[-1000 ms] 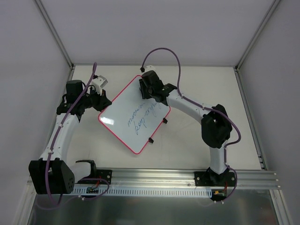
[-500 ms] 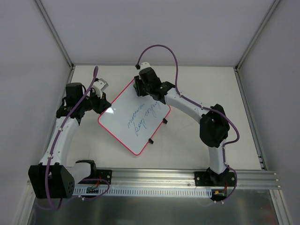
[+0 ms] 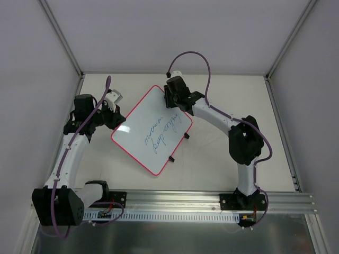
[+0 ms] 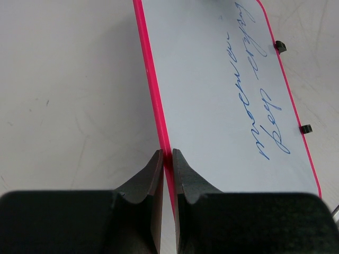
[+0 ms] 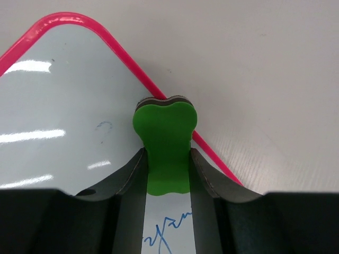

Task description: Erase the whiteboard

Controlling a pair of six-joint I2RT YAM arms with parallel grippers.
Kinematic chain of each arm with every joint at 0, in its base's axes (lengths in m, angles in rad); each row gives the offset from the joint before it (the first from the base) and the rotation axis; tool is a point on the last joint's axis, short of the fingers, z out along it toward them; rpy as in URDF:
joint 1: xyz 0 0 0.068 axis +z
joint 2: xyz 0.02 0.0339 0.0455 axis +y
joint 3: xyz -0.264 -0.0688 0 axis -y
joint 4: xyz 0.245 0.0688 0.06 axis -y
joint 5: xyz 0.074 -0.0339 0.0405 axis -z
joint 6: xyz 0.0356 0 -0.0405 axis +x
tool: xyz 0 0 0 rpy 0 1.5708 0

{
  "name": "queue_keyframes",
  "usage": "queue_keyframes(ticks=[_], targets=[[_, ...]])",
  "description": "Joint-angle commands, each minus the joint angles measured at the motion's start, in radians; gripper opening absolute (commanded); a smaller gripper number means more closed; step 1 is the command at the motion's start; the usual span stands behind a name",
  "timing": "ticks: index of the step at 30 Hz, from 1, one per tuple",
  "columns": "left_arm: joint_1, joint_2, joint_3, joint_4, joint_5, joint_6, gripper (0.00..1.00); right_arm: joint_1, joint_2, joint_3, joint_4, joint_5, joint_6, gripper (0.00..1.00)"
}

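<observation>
The whiteboard [image 3: 153,129] lies tilted on the table, white with a pink-red rim, two black clips on its right edge and blue handwriting [image 3: 159,129] in the middle. My left gripper [image 3: 115,117] is shut on the board's left rim [image 4: 159,121]. My right gripper [image 3: 172,100] is shut on the green eraser [image 5: 165,145] and holds it at the board's upper right edge [image 5: 153,90], above the blue writing [image 5: 167,235]. The writing also shows in the left wrist view [image 4: 265,100].
The pale table [image 3: 228,159] is ringed by grey walls, with metal posts at the back corners. A metal rail [image 3: 175,200] runs along the near edge with both arm bases on it. Purple cables loop over both arms.
My right gripper with the eraser has shifted right along the board's upper edge. The board has barely moved. The left gripper keeps its hold on the rim.
</observation>
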Motion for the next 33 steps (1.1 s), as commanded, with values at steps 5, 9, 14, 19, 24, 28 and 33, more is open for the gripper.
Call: queue_keyframes(ticks=[5,9,14,19,24,28,33], targets=[[-0.012,-0.027,-0.009,0.0,0.038,0.03,0.0,0.053,-0.003,0.097,-0.022,-0.106,-0.033,0.0],[-0.014,-0.032,-0.012,0.0,0.044,0.031,0.0,0.066,0.021,0.145,-0.032,-0.119,-0.059,0.0],[-0.014,-0.032,-0.015,0.0,0.046,0.031,0.0,0.066,0.051,0.174,-0.03,-0.051,-0.059,0.0],[-0.012,-0.037,-0.015,0.0,0.043,0.033,0.0,0.043,0.038,0.159,-0.03,0.055,-0.046,0.0],[-0.012,-0.041,-0.02,0.002,0.044,0.036,0.0,0.0,0.0,0.067,-0.029,0.107,0.04,0.0],[-0.014,-0.034,-0.017,0.0,0.044,0.036,0.0,-0.003,-0.005,0.045,-0.029,0.089,0.042,0.0],[-0.012,-0.029,-0.012,0.0,0.046,0.034,0.0,0.02,0.008,0.059,-0.009,0.009,0.028,0.0]])
